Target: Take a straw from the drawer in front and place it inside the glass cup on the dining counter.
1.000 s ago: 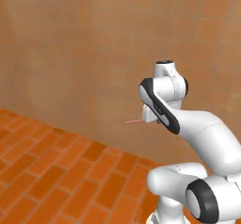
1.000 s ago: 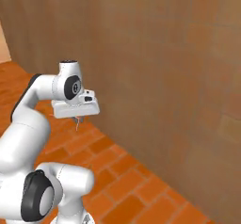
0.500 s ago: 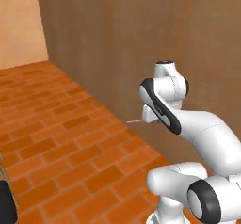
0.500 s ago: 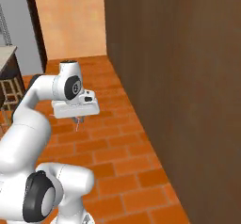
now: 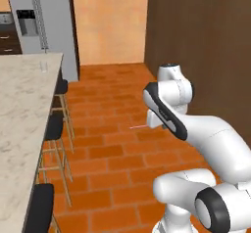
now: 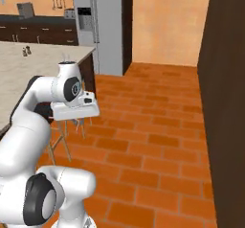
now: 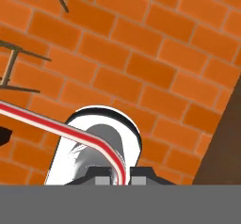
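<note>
The tool [image 7: 114, 180] pinches the straw [image 7: 56, 128] over the brick floor [image 5: 112, 144]; the cup [image 5: 43, 66] stands near the table's [image 5: 19, 109] far edge.

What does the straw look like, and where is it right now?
The straw is very thin and red with pale edges, smooth like plastic, with one bend. In the hand view it rises from between the tips of the tool, curves over and runs off to the side. The tool pinches its short end. In the left base view it pokes out sideways as a thin pink line above the brick floor, touching nothing else.
</note>
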